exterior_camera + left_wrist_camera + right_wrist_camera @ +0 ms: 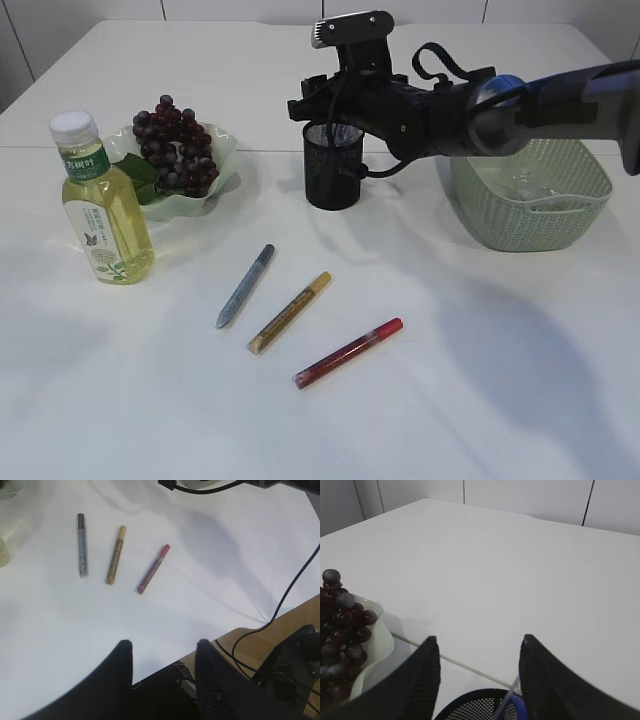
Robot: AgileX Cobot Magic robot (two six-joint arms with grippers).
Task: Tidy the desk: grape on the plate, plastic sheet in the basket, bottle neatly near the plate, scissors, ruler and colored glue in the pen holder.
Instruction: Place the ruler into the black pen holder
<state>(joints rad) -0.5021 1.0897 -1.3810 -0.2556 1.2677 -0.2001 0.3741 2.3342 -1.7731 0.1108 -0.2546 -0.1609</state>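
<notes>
the white table (480,400) carries a green basket (530,200) at the right with a clear plastic sheet (520,185) inside. the right gripper (479,680) hangs above the black mesh pen holder (332,165), jaws apart and empty; a blue-handled item (512,705) stands inside. the left gripper (162,672) is spread, grasping nothing. the bottle (100,205) stands beside the plate (215,185) of grapes (175,150). three glue pens, grey (245,286), gold (289,311) and red (347,352), lie in front.

Matt white table (480,400); black wire-mesh pen holder (332,170); woven-look pale green plastic basket (540,215); glossy clear plastic bottle (105,215); 3 glittery glue pens (290,313); smooth glossy plate (222,150).
</notes>
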